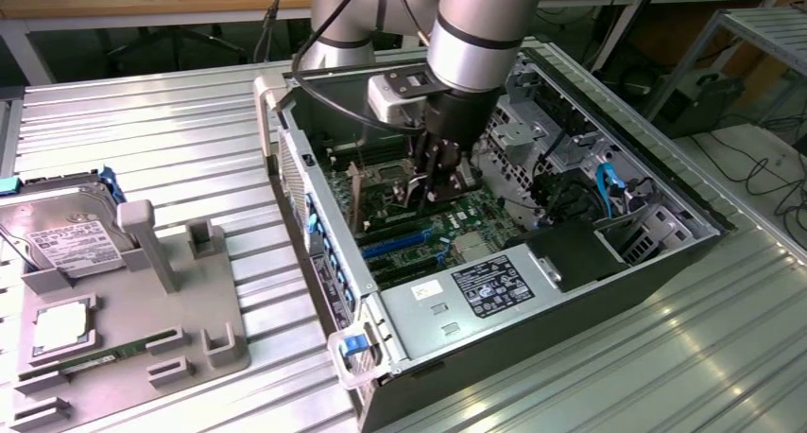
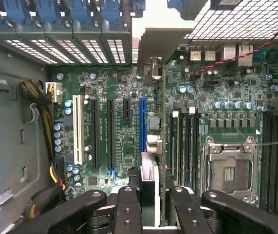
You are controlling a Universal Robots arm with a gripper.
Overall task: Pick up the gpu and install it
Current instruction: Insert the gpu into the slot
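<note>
In the exterior view the arm [image 1: 486, 26] runs out past the top edge, and its wrist covers part of the motherboard [image 1: 460, 216] inside the open computer case [image 1: 555, 253]. The gripper [image 1: 433, 180] hides most of the gpu [image 1: 357, 201] — whether the card's lower edge sits in a slot cannot be told. The hard drive [image 1: 63, 239] is cut by the exterior view's left edge. In the wrist view the gpu [image 2: 162, 97] shows edge-on, its faces unseen — the fingers [image 2: 129, 204] are cropped.

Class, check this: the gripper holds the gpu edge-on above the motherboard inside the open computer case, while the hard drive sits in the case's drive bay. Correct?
Not quite. The exterior view shows the hard drive on the grey holder beside the computer case. The gripper does hold the gpu above the motherboard.
</note>
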